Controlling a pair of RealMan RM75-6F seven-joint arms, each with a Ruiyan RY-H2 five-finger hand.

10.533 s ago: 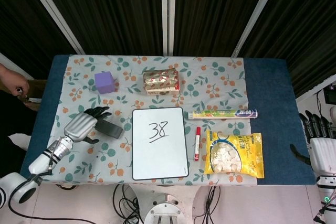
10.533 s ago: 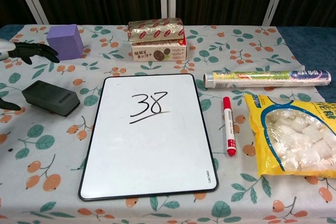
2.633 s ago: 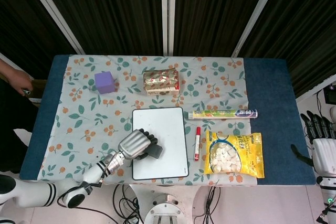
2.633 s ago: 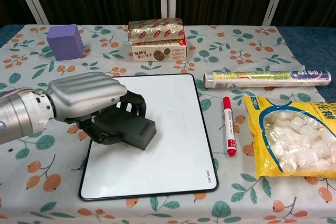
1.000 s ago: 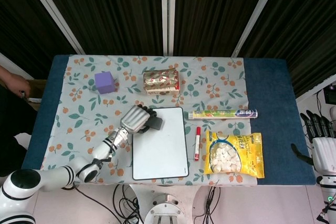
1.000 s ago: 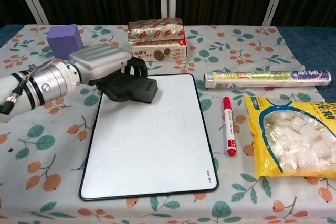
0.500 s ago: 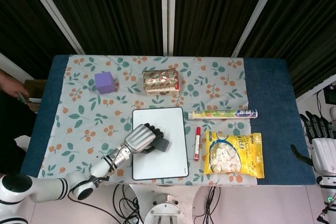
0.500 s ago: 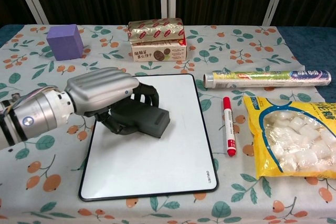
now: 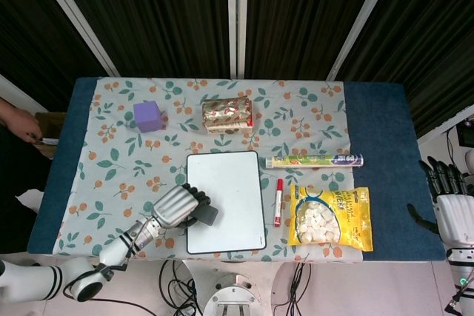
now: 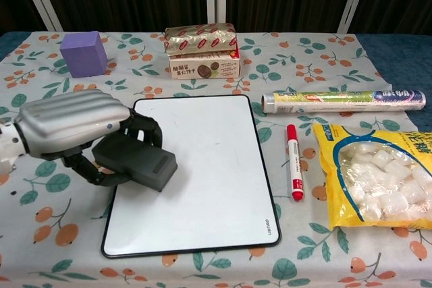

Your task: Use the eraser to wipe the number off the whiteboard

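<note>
floral table (image 10: 223, 261), one whiteboard (image 10: 202, 187), one eraser (image 10: 138, 161)

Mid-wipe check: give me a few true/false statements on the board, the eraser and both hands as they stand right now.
1. The whiteboard shows no number. True.
2. The left hand holds the eraser over the board's left edge. True.
3. The right hand grips the red marker. False: it holds nothing, at the table's right side; the marker lies beside the board.
4. The eraser lies free beside the purple block. False: it is in the left hand.
</note>
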